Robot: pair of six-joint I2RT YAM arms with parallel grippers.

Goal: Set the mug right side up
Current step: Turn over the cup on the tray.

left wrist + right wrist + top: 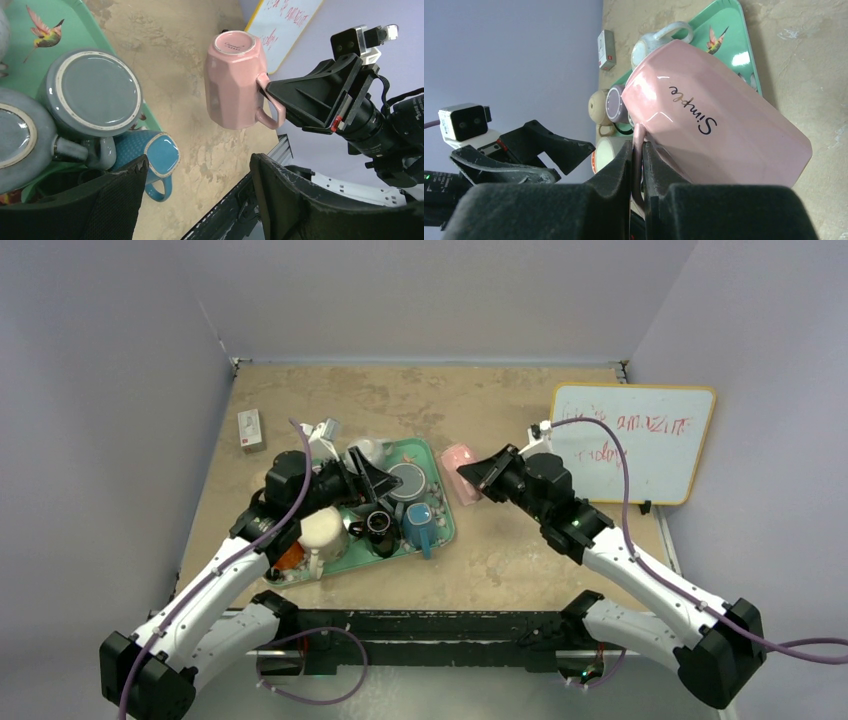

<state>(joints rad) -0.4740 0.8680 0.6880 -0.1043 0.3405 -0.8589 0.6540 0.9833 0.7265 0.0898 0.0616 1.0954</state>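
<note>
Right claw [638, 150] is pinched tight on the handle [274, 107] of the pink mug [232, 85]; mug is held in the air, tipped on its side, just beside the green tray [75, 20], over the table [200, 145]; rim clearance, can't tell; left claw [197, 172] gapes wide, empty; grasp looks made, so next comes the left claw closing on the mug and the right letting go.

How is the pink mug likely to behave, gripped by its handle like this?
The pink mug looks like glossy glazed ceramic: probably rigid, fairly heavy, slippery. The right claw pinches only the thin handle, so the body may pivot in the grip. A drop onto the table would likely chip it.
</note>
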